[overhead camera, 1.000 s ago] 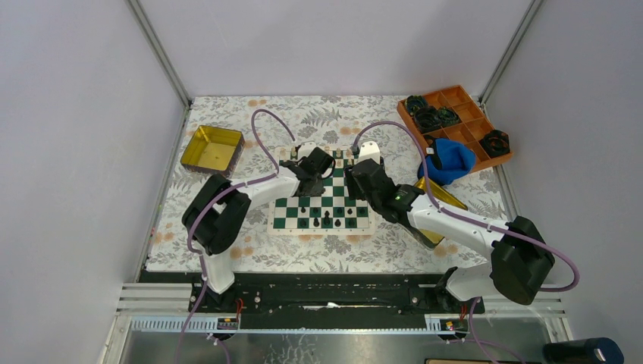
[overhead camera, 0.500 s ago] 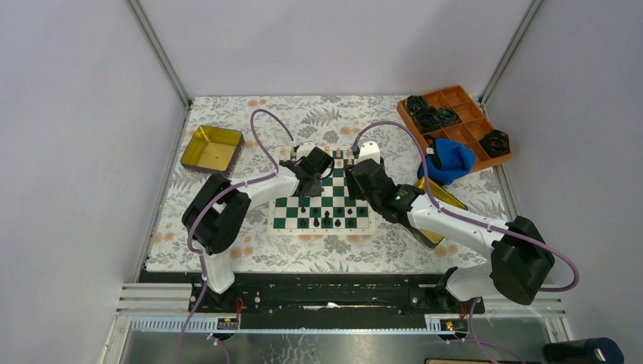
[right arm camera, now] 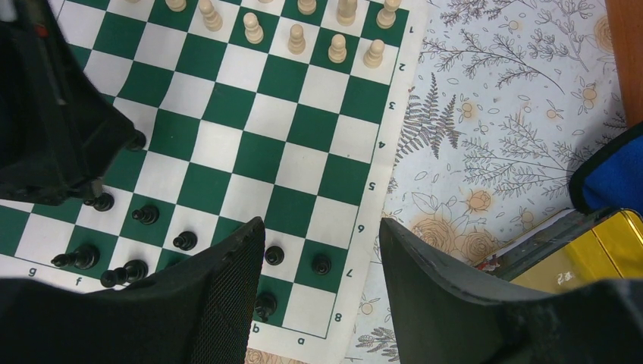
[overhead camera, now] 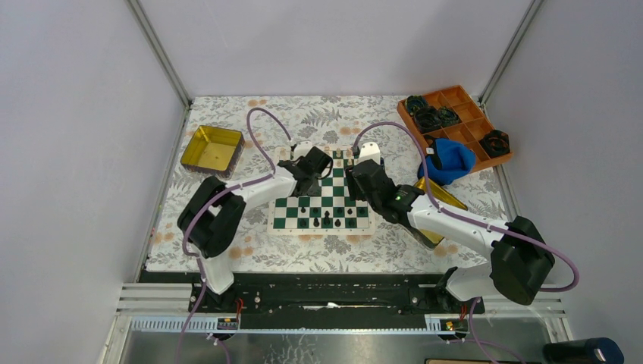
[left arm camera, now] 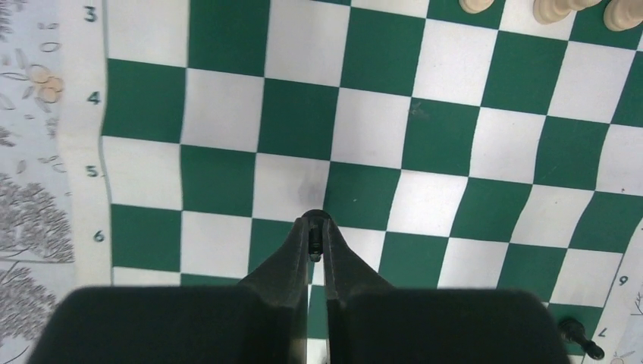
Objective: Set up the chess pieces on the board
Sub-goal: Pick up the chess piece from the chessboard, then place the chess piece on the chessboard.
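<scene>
Floral bench [overhead camera: 227, 250] carries the board [overhead camera: 337, 199] at centre, above whose left half the left tool [left arm camera: 313, 231] has just pinched nearly shut, perhaps gripping a piece to place; the right tool [right arm camera: 320, 227] gapes empty.

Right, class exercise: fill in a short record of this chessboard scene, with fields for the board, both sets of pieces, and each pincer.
board: green-and-white checkered mat, lying flat
cream pieces: upright along the far rows
black pieces: along the near rows
left pincer: over the board, shut on a small black piece
right pincer: open, holding nothing, above the board's right edge
</scene>
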You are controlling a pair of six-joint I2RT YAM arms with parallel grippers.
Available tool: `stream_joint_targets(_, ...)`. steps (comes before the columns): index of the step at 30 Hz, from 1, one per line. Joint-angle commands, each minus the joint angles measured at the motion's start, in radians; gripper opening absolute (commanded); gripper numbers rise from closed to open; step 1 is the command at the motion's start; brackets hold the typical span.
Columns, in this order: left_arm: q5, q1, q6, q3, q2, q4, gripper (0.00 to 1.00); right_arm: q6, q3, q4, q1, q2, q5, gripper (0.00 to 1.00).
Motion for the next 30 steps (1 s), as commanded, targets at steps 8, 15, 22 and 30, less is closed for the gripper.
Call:
stream_joint_targets(8, -0.118, 0.01, -0.054, -0.15, -0.265, -0.057, 0.0, 0.007, 0.005, 0.017, -0.012, -0.046, 0.035, 0.63)
stream_joint_targets(15, -0.098, 0.009, -0.164, -0.336, -0.457, -0.044, 0.0, 0.011, -0.002, 0.01, -0.012, -0.059, 0.026, 0.63)
stream_joint_targets(22, -0.071, -0.013, -0.224, -0.46, -0.581, -0.042, 0.0, 0.023, -0.005, 0.012, -0.012, -0.044, 0.01, 0.63)
stream_joint_targets(30, -0.073, -0.087, -0.242, -0.471, -0.564, -0.047, 0.0, 0.022, -0.011, 0.013, -0.012, -0.033, 0.013, 0.63)
